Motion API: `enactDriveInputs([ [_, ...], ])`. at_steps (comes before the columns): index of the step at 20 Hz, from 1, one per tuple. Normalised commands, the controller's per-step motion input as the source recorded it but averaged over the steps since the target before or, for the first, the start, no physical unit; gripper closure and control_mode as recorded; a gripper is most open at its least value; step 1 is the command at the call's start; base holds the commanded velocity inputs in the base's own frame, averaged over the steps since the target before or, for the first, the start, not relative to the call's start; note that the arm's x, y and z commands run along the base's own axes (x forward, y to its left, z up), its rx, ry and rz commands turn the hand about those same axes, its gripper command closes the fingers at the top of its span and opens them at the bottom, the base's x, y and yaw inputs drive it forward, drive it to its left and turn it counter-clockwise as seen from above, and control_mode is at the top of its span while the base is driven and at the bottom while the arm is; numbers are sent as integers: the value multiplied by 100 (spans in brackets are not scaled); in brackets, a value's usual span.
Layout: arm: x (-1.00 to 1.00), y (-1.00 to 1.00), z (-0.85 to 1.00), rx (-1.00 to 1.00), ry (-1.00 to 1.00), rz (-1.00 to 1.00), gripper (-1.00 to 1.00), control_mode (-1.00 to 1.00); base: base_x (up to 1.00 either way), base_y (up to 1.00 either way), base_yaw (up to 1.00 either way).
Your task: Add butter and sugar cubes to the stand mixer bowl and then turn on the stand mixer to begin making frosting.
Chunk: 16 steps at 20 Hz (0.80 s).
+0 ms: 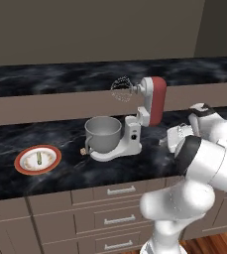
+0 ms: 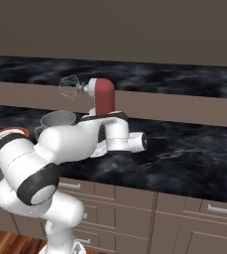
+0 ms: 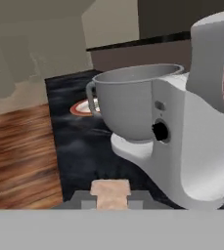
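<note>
Dark marble desk carries the mixer, and the gripper, clamped on a sugar cube, should lift it clear above the bowl rim before releasing.

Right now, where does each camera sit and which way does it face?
Left base view: behind the arm to its left, looking forward and down at the stand mixer, stand mixer bowl and plate; arm at lower right.
Right base view: behind to its right, same counter; arm crosses lower left.
Hand view: low on the hand, level across the counter at mixer and bowl; claw shut on a sugar cube.
Shared: all show mixer, bowl, plate.
</note>
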Motion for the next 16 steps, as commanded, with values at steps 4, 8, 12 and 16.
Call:
enactDriveInputs([
  [4, -73, 52, 100, -15, 14, -13, 100, -100, 0, 0, 0],
  [8, -56, 88, 81, -28, 11, -12, 100, -100, 0, 0, 0],
  [12, -44, 100, 69, -34, 8, -12, 100, -100, 0, 0, 0],
  [16, -5, 100, 55, -34, 13, -14, 100, -100, 0, 0, 0],
])
